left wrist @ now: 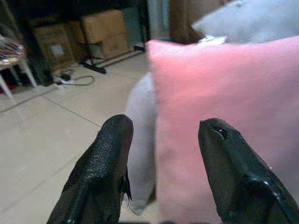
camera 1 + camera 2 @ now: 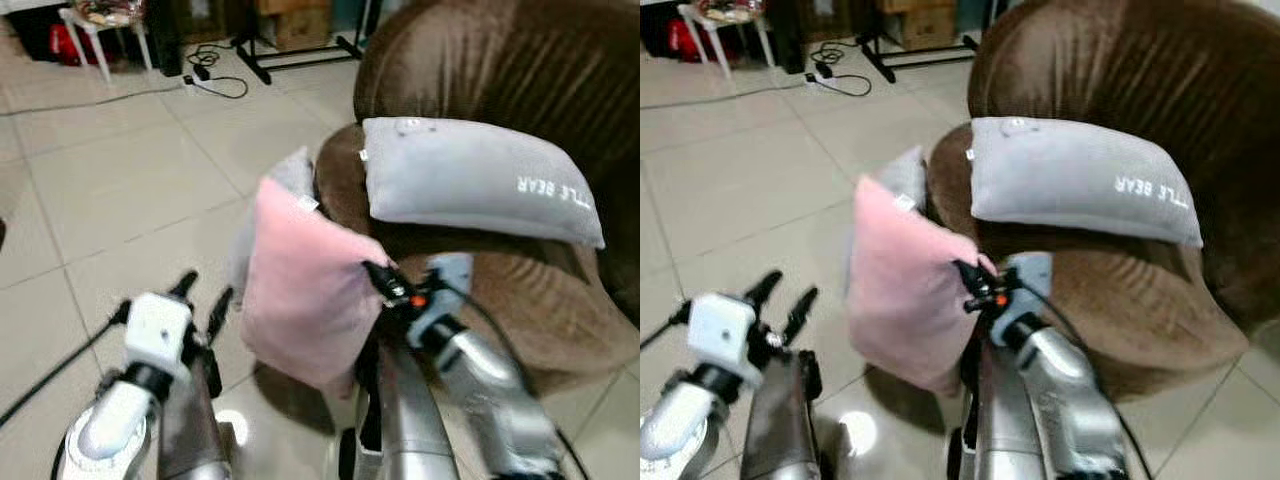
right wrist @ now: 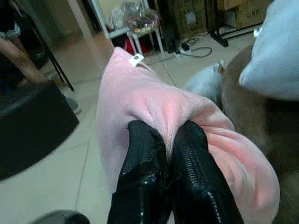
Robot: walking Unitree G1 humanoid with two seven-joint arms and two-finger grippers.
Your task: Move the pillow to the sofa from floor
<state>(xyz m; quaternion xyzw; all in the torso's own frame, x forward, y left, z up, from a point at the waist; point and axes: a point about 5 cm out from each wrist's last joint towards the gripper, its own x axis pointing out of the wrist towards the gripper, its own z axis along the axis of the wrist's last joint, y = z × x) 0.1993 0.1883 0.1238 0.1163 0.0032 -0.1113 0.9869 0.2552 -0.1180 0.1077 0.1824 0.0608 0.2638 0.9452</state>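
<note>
The pink pillow (image 2: 305, 285) is pinched by the right gripper (image 2: 378, 272) (left gripper (image 2: 200, 300) spread, empty), hanging just short of the brown sofa (image 2: 520, 290) seat ahead.

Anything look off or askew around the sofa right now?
Yes. The pink pillow dangles off the floor, pinched at one corner by the right claw, not on the sofa. A grey pillow lies tilted, on the floor beside the sofa. The left claw hangs open nearby.
</note>
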